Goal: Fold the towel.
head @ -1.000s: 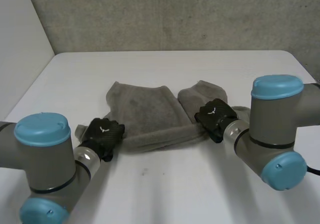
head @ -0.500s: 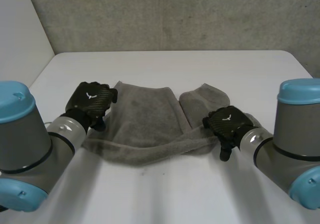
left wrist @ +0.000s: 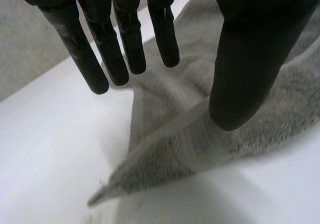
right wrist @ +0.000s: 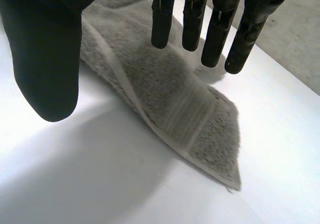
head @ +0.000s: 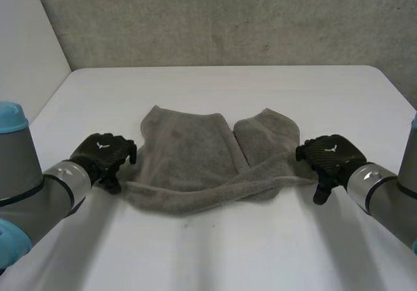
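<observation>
Spread outward, my left hand (head: 104, 153) and right hand (head: 329, 154) now hover over the near corners of the towel (head: 189, 151), both released; I'd pinch each corner evenly.

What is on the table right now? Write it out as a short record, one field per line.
surface: white table
item: grey towel, rumpled, flat on the table, its near edge drawn out in a band between the two hands
left robot hand: at the towel's near left corner, fingers straight, not closed on the cloth
right robot hand: at the towel's near right corner, fingers straight, not closed on the cloth
fold: no neat fold made yet
</observation>
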Tool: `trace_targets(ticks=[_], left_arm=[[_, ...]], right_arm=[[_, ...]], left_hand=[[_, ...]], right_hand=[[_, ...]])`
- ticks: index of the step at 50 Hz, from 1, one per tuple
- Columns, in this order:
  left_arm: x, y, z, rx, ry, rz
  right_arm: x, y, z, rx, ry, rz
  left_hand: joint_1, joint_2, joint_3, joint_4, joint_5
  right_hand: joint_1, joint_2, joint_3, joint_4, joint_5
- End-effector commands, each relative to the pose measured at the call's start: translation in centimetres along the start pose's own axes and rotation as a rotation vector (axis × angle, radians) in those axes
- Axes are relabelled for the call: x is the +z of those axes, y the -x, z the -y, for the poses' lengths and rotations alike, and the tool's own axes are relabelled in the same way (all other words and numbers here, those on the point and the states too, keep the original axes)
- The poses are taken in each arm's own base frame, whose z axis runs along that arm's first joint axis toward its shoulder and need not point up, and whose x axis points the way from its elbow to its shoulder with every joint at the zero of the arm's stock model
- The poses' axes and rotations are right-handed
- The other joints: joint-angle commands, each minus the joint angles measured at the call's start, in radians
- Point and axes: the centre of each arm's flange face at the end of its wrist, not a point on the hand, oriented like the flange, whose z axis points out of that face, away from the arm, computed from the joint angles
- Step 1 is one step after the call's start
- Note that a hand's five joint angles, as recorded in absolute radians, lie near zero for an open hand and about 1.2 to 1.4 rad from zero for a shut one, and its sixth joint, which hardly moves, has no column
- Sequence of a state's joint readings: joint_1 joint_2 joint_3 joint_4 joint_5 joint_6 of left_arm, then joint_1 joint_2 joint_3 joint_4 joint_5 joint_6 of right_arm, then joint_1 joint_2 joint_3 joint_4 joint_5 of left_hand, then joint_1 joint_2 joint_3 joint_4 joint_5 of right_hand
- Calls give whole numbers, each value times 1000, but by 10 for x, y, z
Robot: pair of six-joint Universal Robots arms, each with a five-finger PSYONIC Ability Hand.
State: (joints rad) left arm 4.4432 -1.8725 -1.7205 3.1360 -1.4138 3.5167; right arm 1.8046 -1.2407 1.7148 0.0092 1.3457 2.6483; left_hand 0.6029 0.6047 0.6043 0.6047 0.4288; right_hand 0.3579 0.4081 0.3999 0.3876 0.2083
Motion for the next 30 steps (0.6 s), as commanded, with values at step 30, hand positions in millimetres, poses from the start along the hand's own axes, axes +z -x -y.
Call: trace_targets(ticks=[30], left_arm=[[-6,15,16,-4,-130,75]], right_arm=[[9,-43,-9,211,-15,-10]], left_hand=[[793,792,792,792,793]], right_hand=[[59,8,17,29,34]])
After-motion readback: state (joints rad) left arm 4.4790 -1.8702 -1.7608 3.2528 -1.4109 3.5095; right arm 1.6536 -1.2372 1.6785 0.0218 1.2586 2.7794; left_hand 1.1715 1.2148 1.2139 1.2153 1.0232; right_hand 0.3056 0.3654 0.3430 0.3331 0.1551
